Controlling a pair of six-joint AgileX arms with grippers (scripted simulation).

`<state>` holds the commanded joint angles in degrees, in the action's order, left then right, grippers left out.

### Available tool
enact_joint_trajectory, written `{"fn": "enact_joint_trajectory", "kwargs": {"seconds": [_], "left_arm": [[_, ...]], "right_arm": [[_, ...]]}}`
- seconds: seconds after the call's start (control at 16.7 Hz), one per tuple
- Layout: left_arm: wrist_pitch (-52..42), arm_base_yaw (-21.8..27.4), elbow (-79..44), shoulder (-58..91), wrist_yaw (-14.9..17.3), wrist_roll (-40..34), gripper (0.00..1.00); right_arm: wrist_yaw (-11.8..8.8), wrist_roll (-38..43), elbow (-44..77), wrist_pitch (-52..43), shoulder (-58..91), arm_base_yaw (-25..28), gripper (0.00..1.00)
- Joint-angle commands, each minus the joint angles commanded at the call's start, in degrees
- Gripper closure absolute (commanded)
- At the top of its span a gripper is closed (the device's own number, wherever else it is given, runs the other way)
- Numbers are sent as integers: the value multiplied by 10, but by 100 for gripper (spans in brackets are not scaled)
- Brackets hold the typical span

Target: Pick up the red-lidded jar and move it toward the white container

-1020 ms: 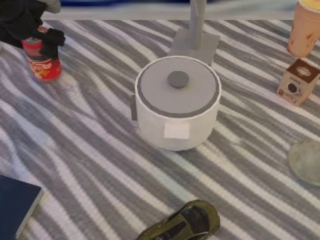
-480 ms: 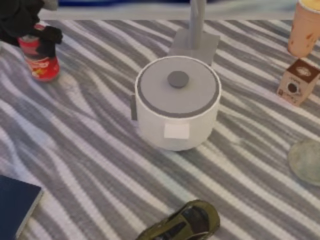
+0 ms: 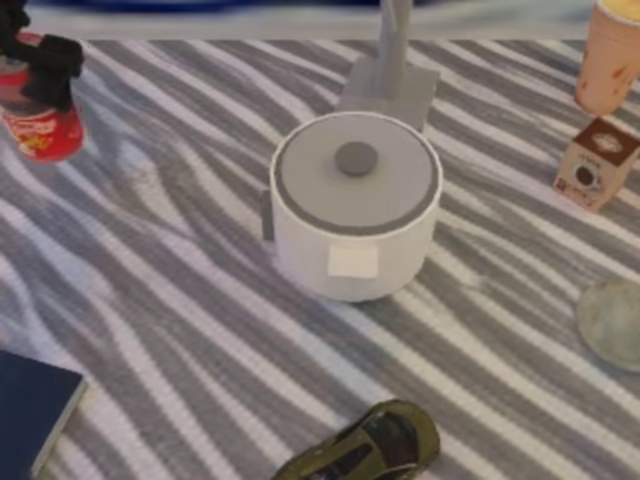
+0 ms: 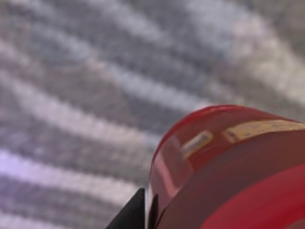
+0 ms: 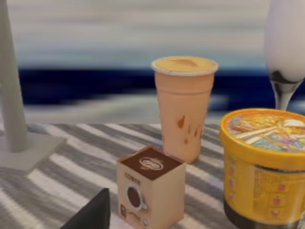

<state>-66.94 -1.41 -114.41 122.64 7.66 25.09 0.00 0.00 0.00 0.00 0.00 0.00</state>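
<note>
Top view shows the left gripper (image 3: 40,72) at the upper left of the frame, with its black fingers pinching the red-lidded jar (image 3: 40,125) near the lid. The jar hangs tilted, and its red body with white print pokes out below the fingers. I think it is lifted off the striped cloth (image 3: 180,300), but I cannot be sure from above. The white container (image 3: 355,210) stands in the middle of the frame, well apart from the jar, with its grey knob (image 3: 356,158) on top. In the left wrist view the red jar fills the lower right of the frame, with the cloth blurry behind it. The right arm is out of sight in the top view; its wrist view shows a brown carton (image 5: 151,191), a tall orange cup (image 5: 185,107) and a yellow tub (image 5: 264,167). The jar has to travel toward the big pot now. Because it is tilted and held only near the top, it could slip out. If it comes in too low, it could bump the pot's side.
</note>
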Motion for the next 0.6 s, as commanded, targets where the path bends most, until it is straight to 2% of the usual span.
{"fn": "enact_joint_trajectory", "kwargs": {"seconds": [0.42, 0.6], "left_arm": [[0, 2, 30, -30, -1, 0, 100], [18, 21, 55, -39, -14, -38, 100]], "right_arm": [[0, 0, 0, 0, 0, 0, 0], [0, 0, 0, 0, 0, 0, 0]]}}
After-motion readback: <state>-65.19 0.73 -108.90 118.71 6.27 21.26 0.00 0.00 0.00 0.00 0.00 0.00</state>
